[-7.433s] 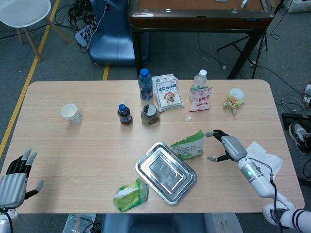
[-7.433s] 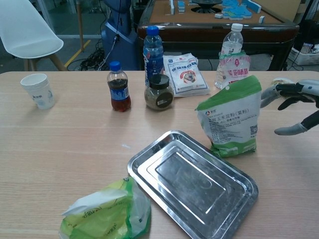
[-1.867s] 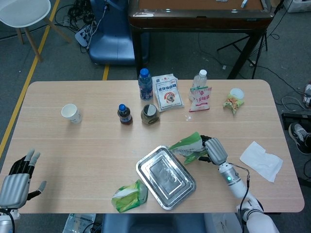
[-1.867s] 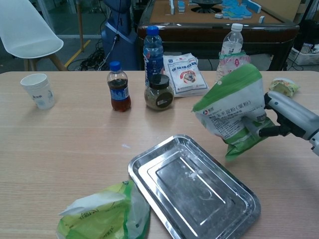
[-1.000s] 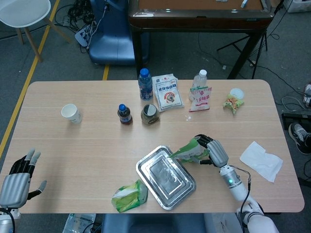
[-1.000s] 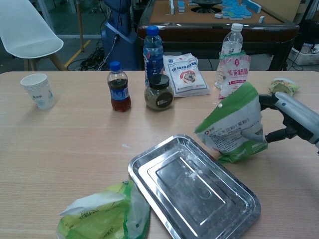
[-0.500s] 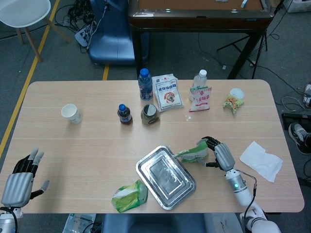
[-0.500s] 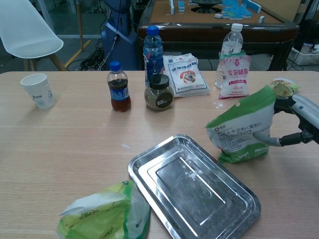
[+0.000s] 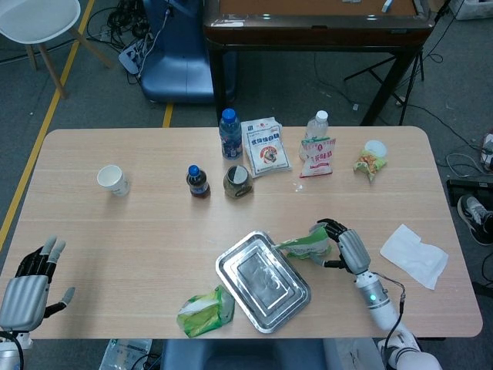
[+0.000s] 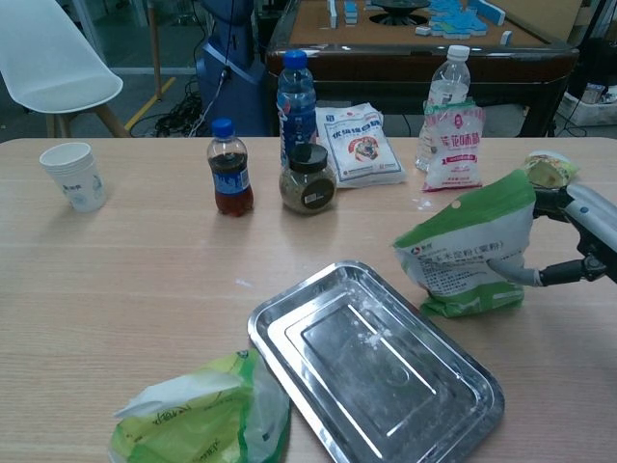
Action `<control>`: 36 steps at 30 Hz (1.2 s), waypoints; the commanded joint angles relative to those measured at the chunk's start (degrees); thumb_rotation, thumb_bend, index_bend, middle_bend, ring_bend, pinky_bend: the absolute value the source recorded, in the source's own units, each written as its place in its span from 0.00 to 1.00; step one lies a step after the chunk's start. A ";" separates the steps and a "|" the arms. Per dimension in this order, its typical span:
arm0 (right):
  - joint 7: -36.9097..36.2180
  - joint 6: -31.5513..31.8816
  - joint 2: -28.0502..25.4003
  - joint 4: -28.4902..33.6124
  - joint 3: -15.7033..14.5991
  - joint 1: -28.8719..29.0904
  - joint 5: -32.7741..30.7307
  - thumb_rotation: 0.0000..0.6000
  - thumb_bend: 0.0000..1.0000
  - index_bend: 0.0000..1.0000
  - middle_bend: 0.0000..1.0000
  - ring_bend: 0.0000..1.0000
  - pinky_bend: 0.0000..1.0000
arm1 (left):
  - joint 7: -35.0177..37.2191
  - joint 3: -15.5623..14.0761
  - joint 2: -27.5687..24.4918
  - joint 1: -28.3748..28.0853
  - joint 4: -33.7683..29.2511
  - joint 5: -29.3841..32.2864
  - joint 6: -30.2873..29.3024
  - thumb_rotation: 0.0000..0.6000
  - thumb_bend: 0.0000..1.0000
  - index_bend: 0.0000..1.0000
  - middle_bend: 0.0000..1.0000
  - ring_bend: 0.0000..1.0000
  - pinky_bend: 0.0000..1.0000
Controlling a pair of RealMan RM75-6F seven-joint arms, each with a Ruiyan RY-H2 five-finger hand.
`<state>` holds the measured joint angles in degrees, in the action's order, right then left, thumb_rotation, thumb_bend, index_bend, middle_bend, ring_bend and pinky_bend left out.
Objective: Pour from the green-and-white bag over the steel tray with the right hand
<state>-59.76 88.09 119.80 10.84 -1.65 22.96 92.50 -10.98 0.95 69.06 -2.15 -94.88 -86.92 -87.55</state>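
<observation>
Holding the green-and-white bag (image 10: 469, 253) in my right hand (image 10: 583, 236), fingers wrapped round its right side, thumb low on the front. Bag sits just off the tray's (image 9: 263, 280) right edge, bottom on or barely off the table (image 9: 139, 223) (can't tell which), mouth corner tilted up and left toward the tray. Tray lies down-left of my hand, long axis running diagonal, near end toward me. Next I probably let go of the bag and leave it standing beside the tray. Left hand (image 9: 27, 284) is far off at the table's left edge, fingers spread, holding nothing
</observation>
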 commanded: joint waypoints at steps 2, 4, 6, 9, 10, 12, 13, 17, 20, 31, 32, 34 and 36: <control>0.65 1.73 -2.00 0.77 -0.32 -1.15 0.30 1.00 0.24 0.43 0.39 0.25 0.35 | 0.31 -0.01 0.17 -0.13 0.16 -0.19 0.10 1.00 0.26 0.00 0.00 0.07 0.09; 1.25 2.36 -3.28 1.31 -0.57 -1.82 0.48 1.00 0.24 0.43 0.39 0.25 0.35 | 0.45 -0.02 0.22 -0.17 0.25 -0.27 0.11 1.00 0.26 0.00 0.00 0.07 0.09; 1.87 2.97 -4.46 1.91 -0.87 -2.39 0.74 1.00 0.24 0.43 0.39 0.25 0.35 | 0.48 -0.03 0.19 -0.19 0.29 -0.29 0.14 1.00 0.26 0.00 0.00 0.07 0.09; 3.71 3.87 -6.84 3.31 -1.46 -3.21 1.29 1.00 0.24 0.43 0.39 0.25 0.35 | 0.49 0.04 0.11 -0.30 0.28 -0.22 0.29 1.00 0.26 0.00 0.00 0.07 0.09; 4.24 3.89 -7.59 3.85 -1.70 -3.39 1.50 1.00 0.24 0.42 0.39 0.25 0.35 | 0.54 0.07 0.11 -0.35 0.30 -0.20 0.34 1.00 0.26 0.00 0.00 0.07 0.09; 5.66 3.86 -9.10 5.10 -2.06 -3.76 1.79 1.00 0.24 0.42 0.39 0.25 0.35 | 0.67 0.11 0.17 -0.43 0.43 -0.07 0.52 1.00 0.26 0.00 0.00 0.07 0.09; 6.71 3.86 -10.14 6.12 -2.33 -4.01 2.01 1.00 0.24 0.41 0.39 0.25 0.35 | 0.77 0.13 0.24 -0.50 0.55 0.02 0.66 1.00 0.26 0.00 0.00 0.07 0.09; 11.12 3.59 -13.82 10.23 -3.01 -4.82 2.51 1.00 0.24 0.41 0.37 0.25 0.35 | 1.07 0.22 0.44 -0.72 0.96 0.17 1.01 1.00 0.26 0.00 0.00 0.07 0.09; 14.81 2.79 -17.16 14.84 -3.16 -5.26 2.47 1.00 0.24 0.40 0.37 0.25 0.35 | 1.53 0.34 0.61 -0.87 1.41 0.35 1.21 1.00 0.26 0.00 0.00 0.07 0.09; 30.05 2.49 -29.68 35.39 -1.41 -7.15 0.65 1.00 0.24 0.38 0.36 0.24 0.31 | 2.41 0.50 0.52 -0.86 2.21 0.71 1.09 1.00 0.26 0.00 0.00 0.07 0.09; 31.64 2.18 -31.00 37.44 -1.39 -7.42 0.40 1.00 0.24 0.38 0.36 0.24 0.31 | 2.45 0.49 0.50 -0.84 2.24 0.74 1.10 1.00 0.26 0.00 0.00 0.07 0.09; 35.56 1.14 -34.69 43.23 -1.45 -8.02 -0.28 1.00 0.24 0.37 0.36 0.24 0.31 | 2.59 0.49 0.53 -0.83 2.35 0.83 1.13 1.00 0.26 0.00 0.00 0.07 0.09; 39.59 0.16 -38.13 48.72 -1.39 -8.57 -1.18 1.00 0.24 0.37 0.36 0.24 0.31 | 2.77 0.49 0.59 -0.83 2.47 0.87 1.15 1.00 0.26 0.00 0.00 0.07 0.09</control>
<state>-26.38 89.67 87.29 51.99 -3.36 15.64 92.81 -8.23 1.44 69.65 -2.98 -92.42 -86.07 -86.40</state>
